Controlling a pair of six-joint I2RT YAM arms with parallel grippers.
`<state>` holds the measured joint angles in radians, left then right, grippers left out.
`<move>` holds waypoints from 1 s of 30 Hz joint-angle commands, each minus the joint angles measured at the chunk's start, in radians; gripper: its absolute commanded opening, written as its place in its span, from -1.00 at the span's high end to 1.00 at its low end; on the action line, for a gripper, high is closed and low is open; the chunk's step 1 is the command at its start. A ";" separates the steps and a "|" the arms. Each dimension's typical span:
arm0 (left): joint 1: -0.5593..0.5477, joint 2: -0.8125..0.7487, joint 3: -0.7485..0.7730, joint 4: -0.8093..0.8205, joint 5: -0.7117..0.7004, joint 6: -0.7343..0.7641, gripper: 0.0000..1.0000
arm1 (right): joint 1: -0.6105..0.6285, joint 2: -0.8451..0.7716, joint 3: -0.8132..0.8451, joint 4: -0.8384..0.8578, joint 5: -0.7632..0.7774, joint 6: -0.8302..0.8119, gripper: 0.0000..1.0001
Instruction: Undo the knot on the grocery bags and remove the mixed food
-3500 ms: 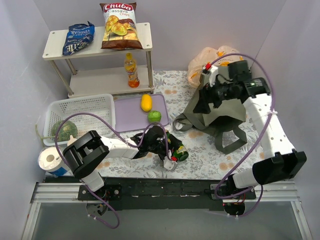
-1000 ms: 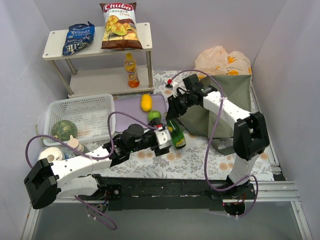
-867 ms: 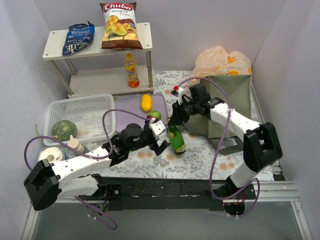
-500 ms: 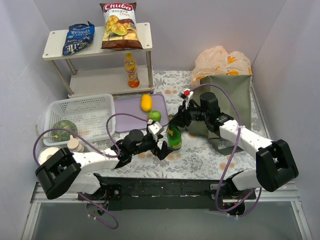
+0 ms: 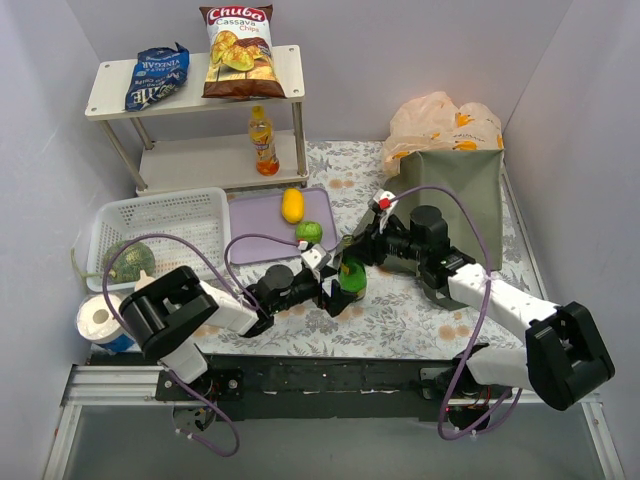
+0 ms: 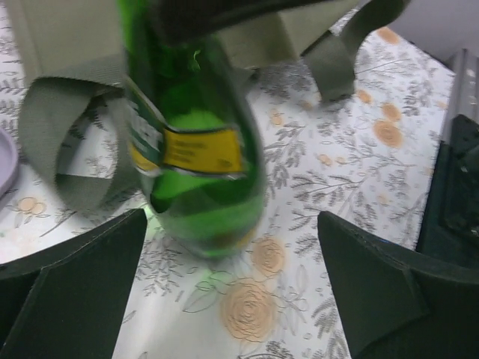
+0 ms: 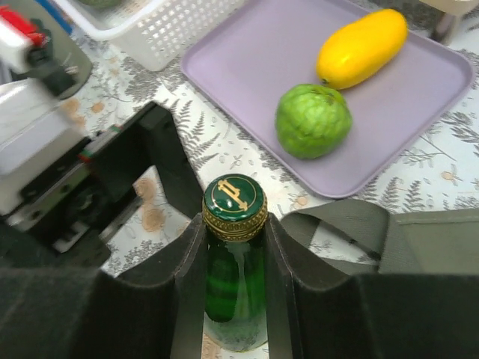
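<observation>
White-walled enclosure with a table (image 5: 400, 312) covered by a flower-printed cloth. At the back left a two-tier shelf (image 5: 200, 160) is seen, carrying a Chuba Cassava Chips bag (image 5: 237, 50), a dark-blue snack bag (image 5: 157, 75) and, on the lower tier, an orange drink bottle (image 5: 263, 140). An olive-green tote (image 5: 465, 190) is slumped at the right. Just behind it, against the back wall, the peach-orange grocery bag (image 5: 440, 115) is lodged; its knot cannot be made out. A white basket (image 5: 160, 197) holding a melon (image 5: 128, 262) stands beside a lilac tray (image 5: 265, 228), on which a yellow fruit (image 5: 292, 205) and a green fruit (image 5: 308, 231) are laid.

Near the middle of the cloth a green glass bottle (image 5: 350, 280), judged to be one of the groceries, is gripped just under its gold cap by the right gripper (image 7: 235, 232), whose jaws are clamped on the neck. The left gripper (image 6: 224, 284) is spread wide to either side of the bottle's base, touching nothing.

The step in hand is judged to be the passing of the bottle to the left gripper. The bottle should be held steady until the left gripper has closed on its body, clear of the tote strap (image 6: 67, 149) lying just beside it. Only then should the neck be released.
</observation>
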<state>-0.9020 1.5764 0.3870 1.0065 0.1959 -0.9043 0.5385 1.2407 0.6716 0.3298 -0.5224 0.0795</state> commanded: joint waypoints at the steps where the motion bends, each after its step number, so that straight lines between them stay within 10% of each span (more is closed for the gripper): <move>1: 0.009 0.039 0.015 0.127 -0.069 0.061 -0.96 | 0.043 -0.063 -0.061 0.196 -0.050 0.063 0.97; 11: 0.008 0.174 -0.011 0.308 0.186 0.120 -0.95 | 0.058 -0.099 -0.150 0.295 -0.050 0.075 0.97; 24: 0.008 0.275 0.088 0.296 0.181 0.094 -0.84 | 0.069 -0.144 -0.168 0.278 -0.076 0.031 0.97; 28: 0.008 0.292 0.119 0.288 0.232 0.099 -0.30 | 0.075 -0.161 -0.170 0.256 -0.077 0.008 0.97; 30: 0.008 0.290 0.119 0.281 0.275 0.102 0.32 | 0.075 -0.167 -0.168 0.239 -0.070 -0.001 0.97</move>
<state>-0.8925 1.8694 0.4824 1.2831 0.3859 -0.8162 0.6044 1.1179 0.4934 0.5182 -0.5720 0.0933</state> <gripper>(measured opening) 0.619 0.360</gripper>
